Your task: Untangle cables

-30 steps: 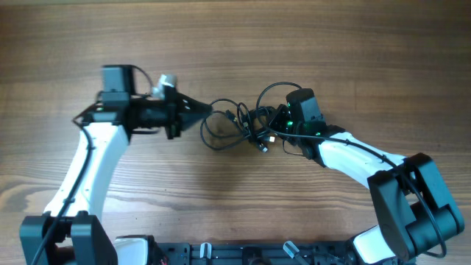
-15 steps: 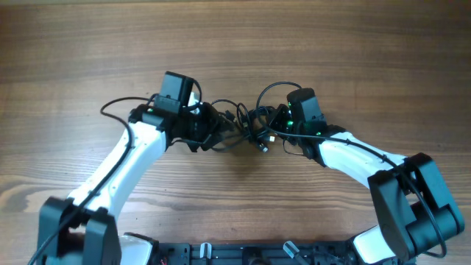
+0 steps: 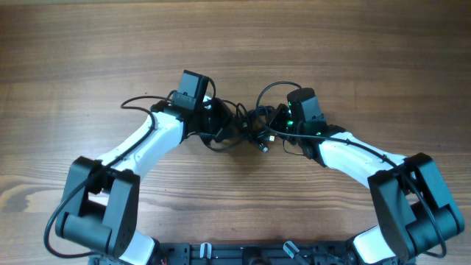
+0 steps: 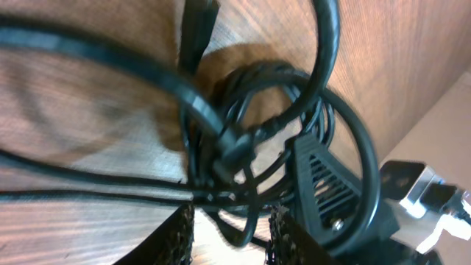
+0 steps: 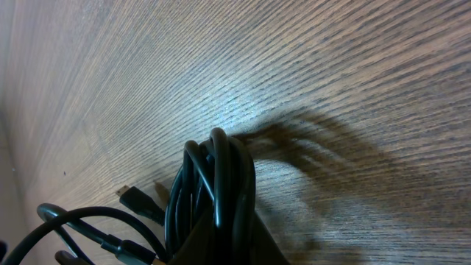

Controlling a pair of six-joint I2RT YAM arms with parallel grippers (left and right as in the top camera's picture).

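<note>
Cables: thin black cords, bunched in one knot at mid-bench, directly between the two wrists. One loose loop arches out from the knot on its far side; a small plug end pokes out on its near side.

Left fingers: released. The two ribbed pads stand apart at the knot's left flank. Several cords cross the gap between them and run on past the tips, and none is pinched. Whether any cord touches a pad cannot be told, as the view is blurred.

Right fingers: clenched on the cables at the knot's right flank. In the right wrist view a tight bundle of cords rises as an upright fold straight from the tips and casts a shadow on the wood. A small plug lies on the bench just left of that fold. In the left wrist view, cord loops ring one latticed right finger.
</note>
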